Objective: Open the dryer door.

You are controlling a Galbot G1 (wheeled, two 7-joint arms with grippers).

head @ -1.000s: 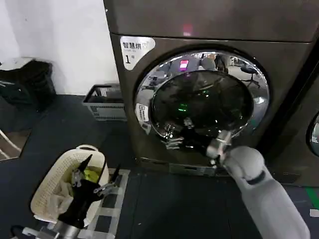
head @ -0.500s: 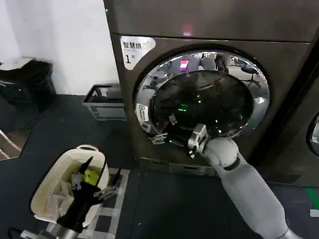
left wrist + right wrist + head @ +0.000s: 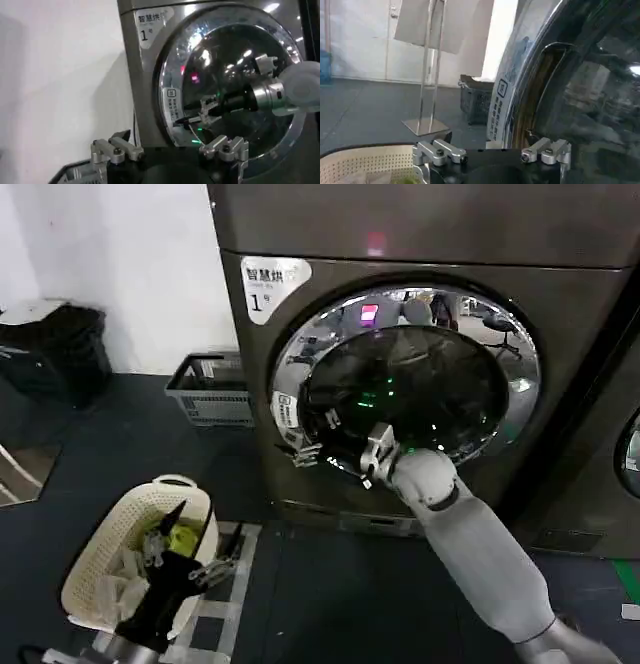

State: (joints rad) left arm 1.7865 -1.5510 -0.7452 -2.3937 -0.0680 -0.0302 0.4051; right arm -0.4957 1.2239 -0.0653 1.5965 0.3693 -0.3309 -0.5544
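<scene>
The dryer is a dark grey-brown machine with a white "1" sticker and a small red light. Its door is a chrome ring around dark glass. My right gripper is open at the door's lower left rim, its fingers spread beside the chrome edge. In the right wrist view, the right gripper has the door rim and a brownish recess rising just ahead of it. In the left wrist view, the right gripper touches the door. My left gripper hangs open low over the basket.
A cream laundry basket holding cloths sits on the dark floor at the lower left. A grey crate stands against the white wall beside the dryer. A dark bag lies at the far left. A neighbouring machine stands on the right.
My right gripper has slid leftward across the lower part of the door to its left rim, the arm stretching further out. The left arm has barely moved.
</scene>
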